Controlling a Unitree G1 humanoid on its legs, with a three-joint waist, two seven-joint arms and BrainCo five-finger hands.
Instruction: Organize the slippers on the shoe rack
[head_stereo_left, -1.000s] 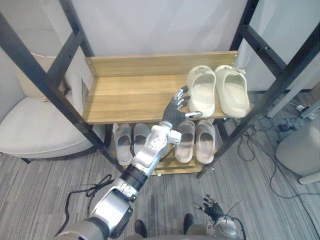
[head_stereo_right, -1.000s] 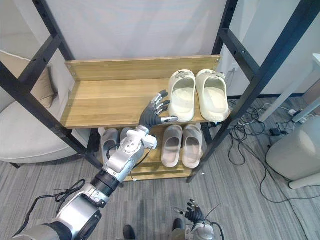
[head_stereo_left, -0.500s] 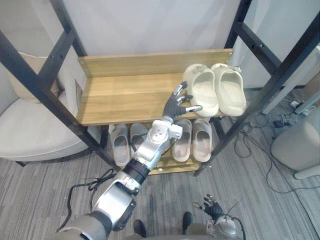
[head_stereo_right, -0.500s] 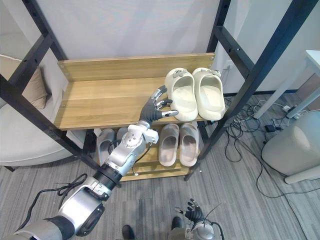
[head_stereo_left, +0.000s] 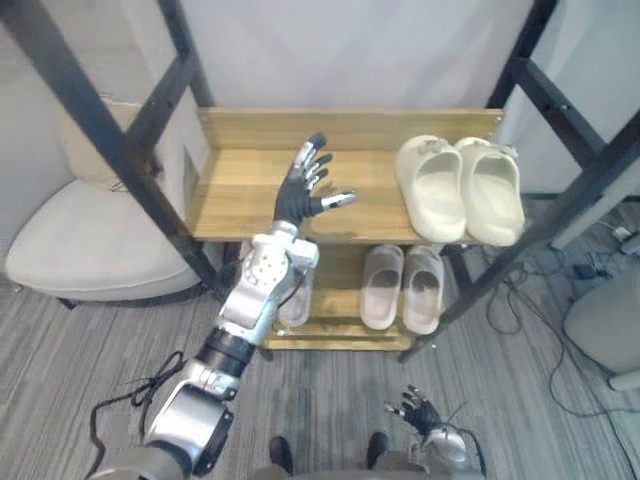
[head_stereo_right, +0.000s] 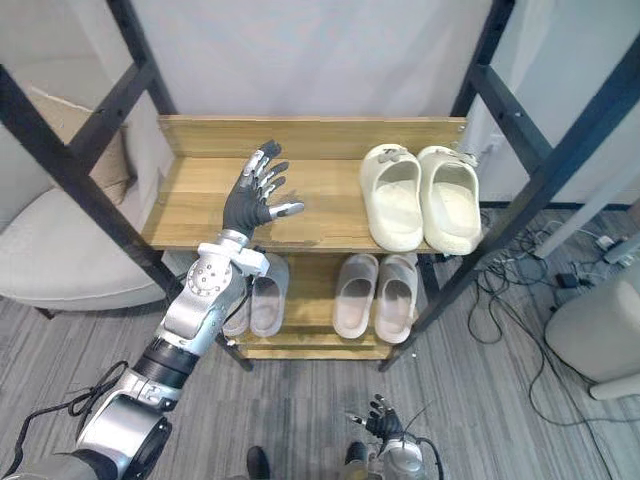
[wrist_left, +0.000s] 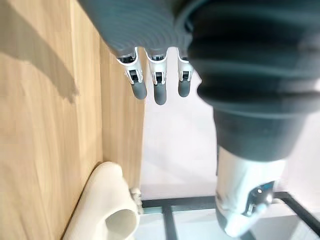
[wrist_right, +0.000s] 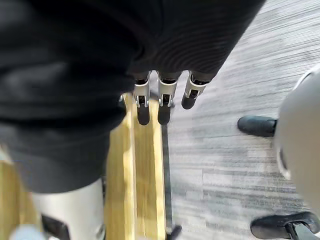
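Two cream slippers lie untouched; left hand splayed wide, empty, above the shelf.

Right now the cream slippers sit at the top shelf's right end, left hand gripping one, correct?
No: the left eye view shows the left hand open, clear of the cream slippers, which sit at the right end of the top shelf.

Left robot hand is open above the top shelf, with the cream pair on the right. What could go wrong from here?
1. The cream slippers reach the front edge of the top shelf; a sideways nudge from the left robot hand might tip one off.
2. That robot hand hovers open with its fingers spread, so a grasp may catch only one slipper and split the pair.
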